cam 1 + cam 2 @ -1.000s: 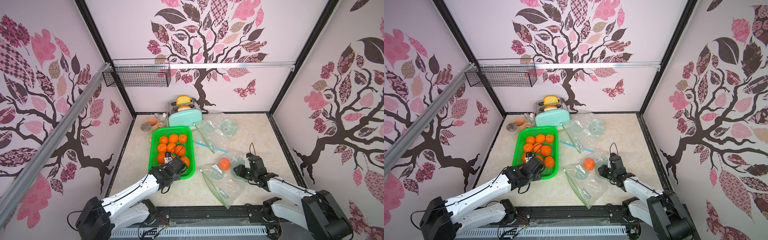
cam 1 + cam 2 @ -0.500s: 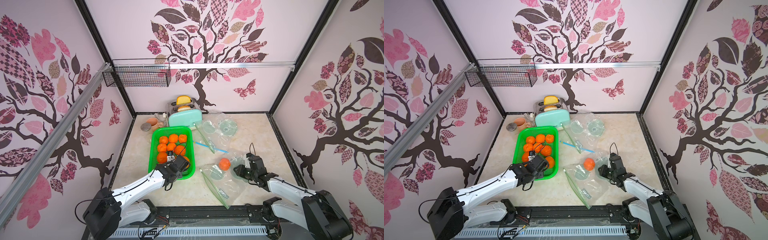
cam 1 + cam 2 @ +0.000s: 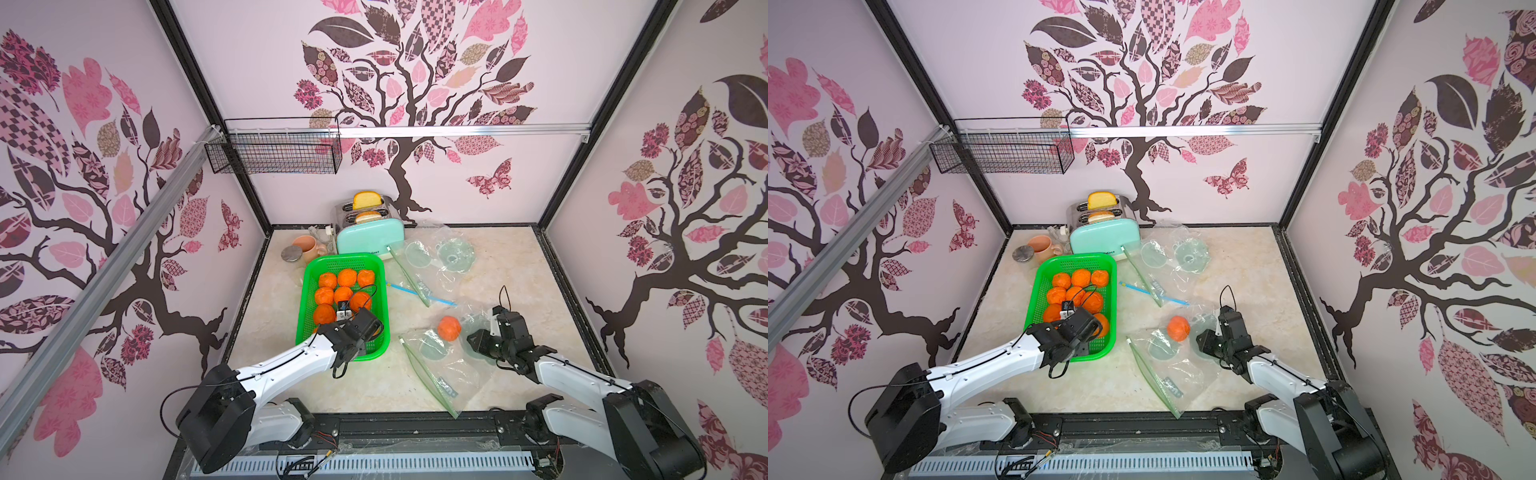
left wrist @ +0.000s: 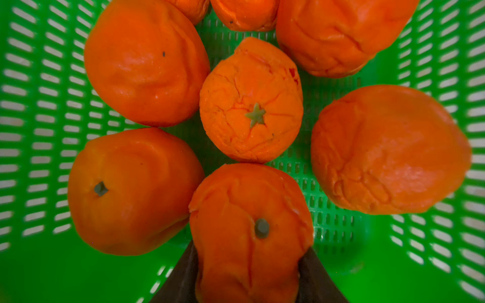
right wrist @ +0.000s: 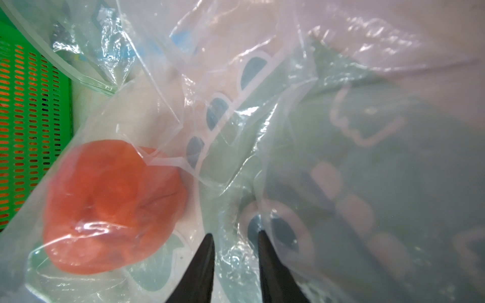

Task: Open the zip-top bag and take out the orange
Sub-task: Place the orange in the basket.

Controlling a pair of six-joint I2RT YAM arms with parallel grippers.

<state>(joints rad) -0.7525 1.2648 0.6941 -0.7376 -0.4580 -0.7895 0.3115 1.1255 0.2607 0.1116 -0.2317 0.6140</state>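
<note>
Orange [image 3: 449, 328]: one, on the desk [image 3: 270, 328] under the film of a bag [image 5: 288, 78], just beside the right hand [image 5: 235, 236] and apart from the basket [image 3: 343, 257]. Whether that bag's zip is shut cannot be told. Judged light, soft and wrinkled, likely to dent under a squeeze; the film is thin, limp and slippery. Best hold: the bag by its stiffer zip edge, the fruit across its middle. Right hand: part-open over crumpled film, nothing plainly pinched. Left hand [image 4: 248, 272]: inside the basket, part-open around an orange [image 4: 249, 223]. Basket oranges [image 3: 347, 277]: eleven, that one included; twelve fruits in all. Bags: at least three, but overlapping film leaves the tally unsure. Toaster [image 3: 370, 241]: one, with two slices of bread [image 3: 368, 199]. Mug [image 3: 309, 247]: one. Lid [image 3: 291, 253]: one. Wall rack [image 3: 274, 153]: one.
</note>
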